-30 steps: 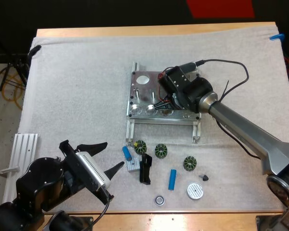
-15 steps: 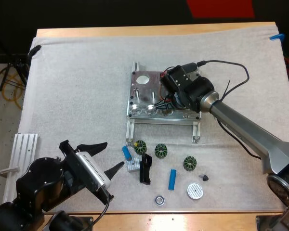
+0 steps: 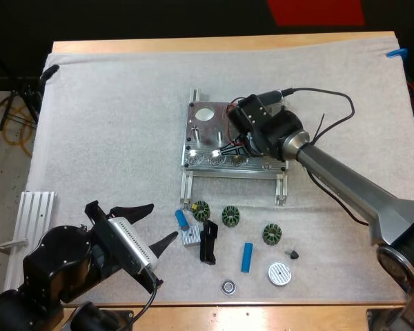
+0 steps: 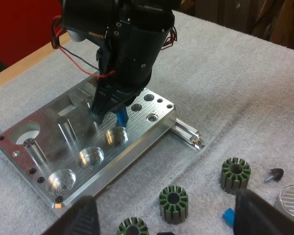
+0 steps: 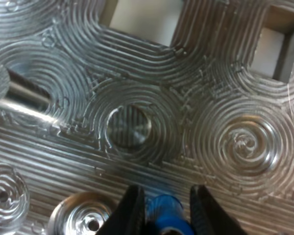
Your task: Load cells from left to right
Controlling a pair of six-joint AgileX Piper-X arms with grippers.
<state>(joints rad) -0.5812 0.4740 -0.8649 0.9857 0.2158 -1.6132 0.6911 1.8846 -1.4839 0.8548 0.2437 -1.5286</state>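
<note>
Machined aluminium, ringed with concentric tool marks and sunk with round pockets, forms the metal fixture [image 5: 137, 73]. A smooth blue cylinder [image 5: 166, 210] is pinched from both sides between the black fingers of the right gripper [image 5: 165, 195], over the fixture's front row of pockets. The left gripper [image 3: 152, 224] is spread wide and grips nothing, over the white mat [image 3: 110, 124].

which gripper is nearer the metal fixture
Right. The right gripper is directly over the metal fixture, shut on a blue cylinder; the left gripper is off it, open, near the mat's front-left corner.
</note>
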